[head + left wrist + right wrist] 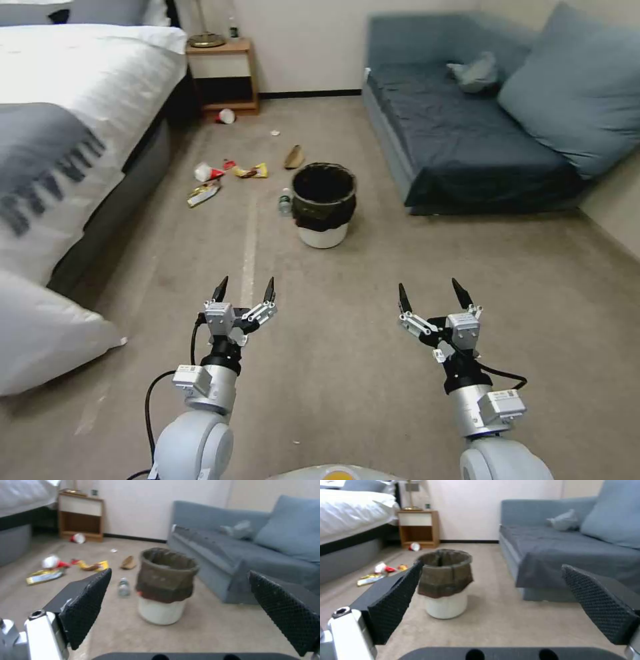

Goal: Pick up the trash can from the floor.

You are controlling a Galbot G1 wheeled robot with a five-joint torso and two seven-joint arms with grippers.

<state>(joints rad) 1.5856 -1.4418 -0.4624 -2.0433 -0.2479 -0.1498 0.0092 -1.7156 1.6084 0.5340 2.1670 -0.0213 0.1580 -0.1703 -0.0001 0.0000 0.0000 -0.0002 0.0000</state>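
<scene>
- one trash can [324,205], round, smooth white plastic below, crinkled black bag liner folded over the upper half; upright on the floor [373,333] near the front corner of the sofa [460,133], apart from it.
- one floor of beige-grey short-pile carpet, with a single faint pale stripe running lengthwise toward the bed side of the can.
- two grippers, both held low over the carpet on the near side of the can, well short of it: left gripper [245,291] toward the bed [60,133], right gripper [432,293] toward the sofa.
- two black pointed fingers on each, inner pads with a diamond-knurled texture [85,607]; jaws of both spread wide apart, holding nothing.
- one clear plastic bottle [285,202] just beside the can on its bed side.
- several scraps of litter on the carpet beyond the can: yellow wrappers [250,171], one brown flattish piece [294,157], one red-and-white cup [226,116] at the foot of the nightstand.
- one wooden nightstand [223,73], boxy, open shelf below, against the far wall.
- one blue-grey fabric sofa with one large soft cushion [573,87].
- one bed with white linen and a grey woven throw.
</scene>
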